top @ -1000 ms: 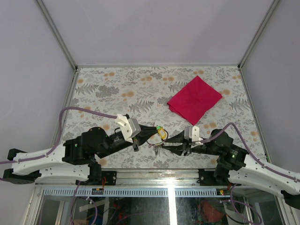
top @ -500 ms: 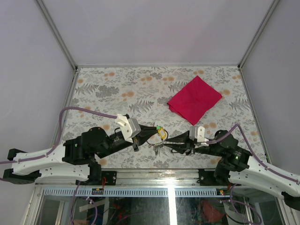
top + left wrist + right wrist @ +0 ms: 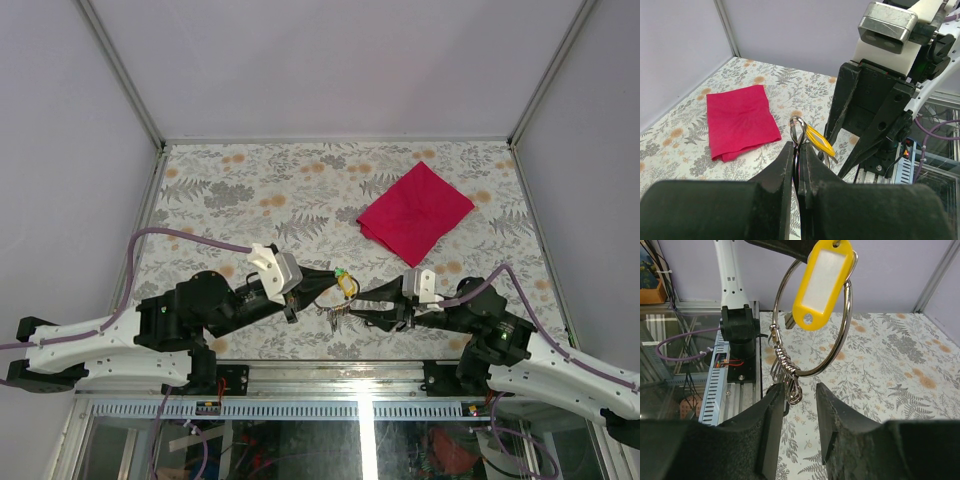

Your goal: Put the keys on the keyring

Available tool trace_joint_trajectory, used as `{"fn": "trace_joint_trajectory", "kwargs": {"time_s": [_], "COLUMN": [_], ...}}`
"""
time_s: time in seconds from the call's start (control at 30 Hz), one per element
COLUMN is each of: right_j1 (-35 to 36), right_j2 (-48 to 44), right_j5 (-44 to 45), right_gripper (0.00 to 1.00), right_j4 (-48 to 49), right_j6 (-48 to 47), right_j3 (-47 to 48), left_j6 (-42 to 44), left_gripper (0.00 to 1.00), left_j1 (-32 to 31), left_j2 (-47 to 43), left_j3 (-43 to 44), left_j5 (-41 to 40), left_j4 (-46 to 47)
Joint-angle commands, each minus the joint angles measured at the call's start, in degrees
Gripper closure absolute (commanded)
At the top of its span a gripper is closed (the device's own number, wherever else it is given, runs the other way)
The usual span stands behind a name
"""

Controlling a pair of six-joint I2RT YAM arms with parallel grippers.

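My left gripper [image 3: 798, 147] is shut on the keyring [image 3: 797, 125], holding the thin silver loop [image 3: 820, 371] upright above the table. A yellow key tag [image 3: 822, 282] hangs on the ring near its top [image 3: 347, 284]. A bunch of small silver rings [image 3: 785, 365] is threaded at the loop's bottom, with small silver clasps dangling below [image 3: 332, 315], partly hidden behind my finger. My right gripper [image 3: 799, 388] is open just under the loop. The bunch hangs between its fingers, close to the left one [image 3: 772, 405]. From the left wrist, the right gripper's black fingers [image 3: 842, 115] stand right behind the ring.
A folded red cloth [image 3: 415, 212] lies at the back right of the flowered table [image 3: 250, 190], also seen from the left wrist [image 3: 740, 120]. The table's near metal edge and cable tray [image 3: 720, 385] lie just below the grippers.
The right wrist has swung slightly to the right and its fingertips have edged up under the ring. The left arm and the ring have stayed still.
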Motion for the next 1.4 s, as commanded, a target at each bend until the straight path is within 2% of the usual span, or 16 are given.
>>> {"fn": "trace_joint_trajectory", "kwargs": {"time_s": [0.0,0.27,0.73,0.83,1.07,1.37], "right_j1": [-0.1,-0.1,-0.1,-0.1,-0.1,-0.1], "right_j2": [0.9,1.4,0.2,0.9,0.6,1.6], "right_j5": [-0.6,1.5,6.5,6.4,5.6,4.7], "right_gripper": [0.63,0.72,0.79,0.78,0.67,0.61], "right_j4": [2.0,1.5,1.3,2.1,4.8,9.0], "right_j6": [-0.2,-0.9,-1.7,-1.5,0.3,2.7], "right_j3": [2.3,2.4,2.7,2.7,1.1,-0.7], "left_j6": [0.2,0.2,0.5,0.7,-0.1,-0.3], "left_gripper": [1.0,1.0,1.0,1.0,1.0,1.0], "left_j1": [-0.3,-0.4,-0.3,-0.3,-0.3,-0.4], "left_j2": [0.0,0.0,0.2,0.3,0.0,0.2], "left_j3": [0.7,0.8,1.0,1.0,0.9,0.8], "left_j5": [0.1,0.2,0.4,0.5,0.6,0.4], "left_j4": [4.4,4.2,4.6,4.8,4.9,5.5]}}
